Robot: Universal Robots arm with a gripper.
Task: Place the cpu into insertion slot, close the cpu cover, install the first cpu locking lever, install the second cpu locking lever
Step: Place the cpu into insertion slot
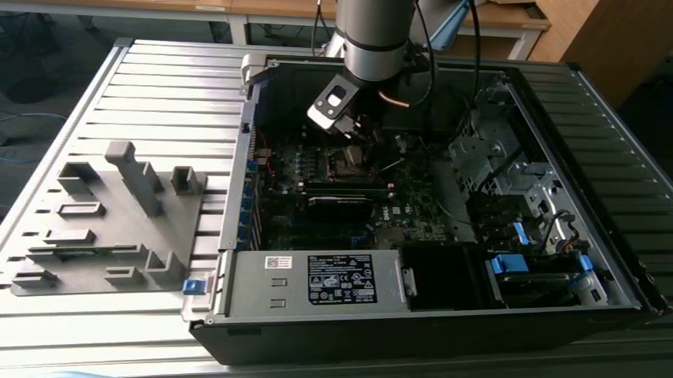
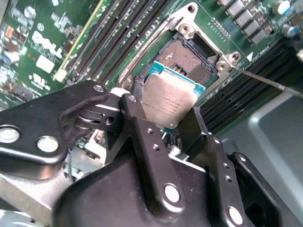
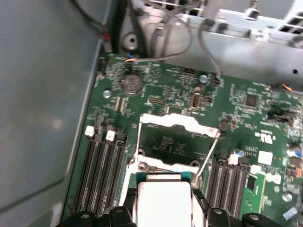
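My gripper (image 2: 165,120) is shut on the cpu (image 2: 166,100), a flat grey-topped square with a teal edge, gripped by two opposite sides between the black fingers (image 2: 137,118). The chip hangs tilted just above the insertion slot (image 2: 187,56), whose brownish centre lies bare and partly hidden by the chip. In the first wrist view the cpu (image 3: 163,201) sits in my gripper (image 3: 163,213) in front of the cpu cover (image 3: 177,124), a silver frame swung up and open. A thin locking lever (image 2: 270,81) sticks out beside the socket. In the exterior view my gripper (image 1: 355,130) hovers over the socket (image 1: 347,161).
Black memory slots (image 3: 102,165) flank the socket on both sides. The open computer case (image 1: 236,236) surrounds the green board, with a labelled metal box (image 1: 315,279) at its front and cables and drive brackets (image 1: 505,173) on the exterior view's right. A grey fixture (image 1: 105,220) lies outside.
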